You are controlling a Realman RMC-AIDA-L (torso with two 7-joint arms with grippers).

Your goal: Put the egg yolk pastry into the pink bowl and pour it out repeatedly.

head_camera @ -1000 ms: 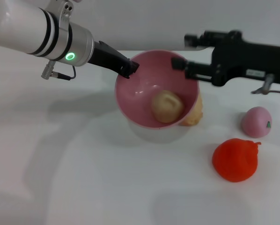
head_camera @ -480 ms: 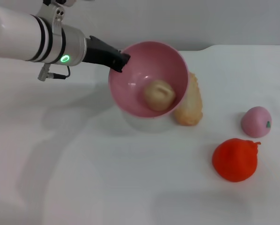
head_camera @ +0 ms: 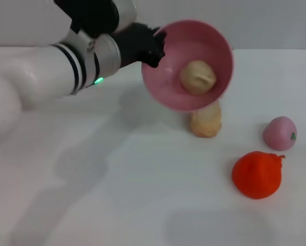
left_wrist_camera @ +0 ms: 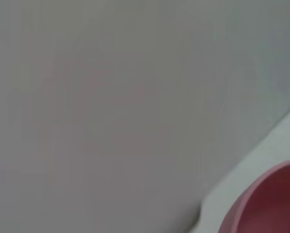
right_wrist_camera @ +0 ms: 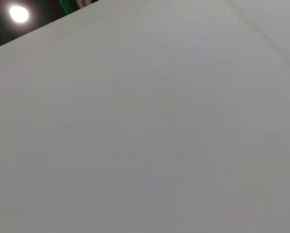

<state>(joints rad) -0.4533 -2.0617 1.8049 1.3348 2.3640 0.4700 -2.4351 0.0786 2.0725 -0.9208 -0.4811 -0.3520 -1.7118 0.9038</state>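
Note:
In the head view my left gripper (head_camera: pixel 155 48) is shut on the left rim of the pink bowl (head_camera: pixel 181 95), holding it lifted above the table and tipped steeply with its opening facing the camera. The egg yolk pastry (head_camera: pixel 198 77), a pale tan ball, rests inside the bowl near its middle. A slice of the bowl's rim (left_wrist_camera: pixel 261 204) shows in the left wrist view. My right gripper is out of every view; the right wrist view shows a blank pale surface and a dark corner with a bright light.
On the white table below the bowl lies a long golden pastry (head_camera: pixel 205 123), partly hidden by the bowl. A pink peach-like ball (head_camera: pixel 279 133) and an orange-red fruit (head_camera: pixel 256 174) sit to the right.
The left arm has raised the bowl off the table, moved it right and tilted it further. The pastry now sits nearer the bowl's middle. The right arm, seen one second ago, has left the head view.

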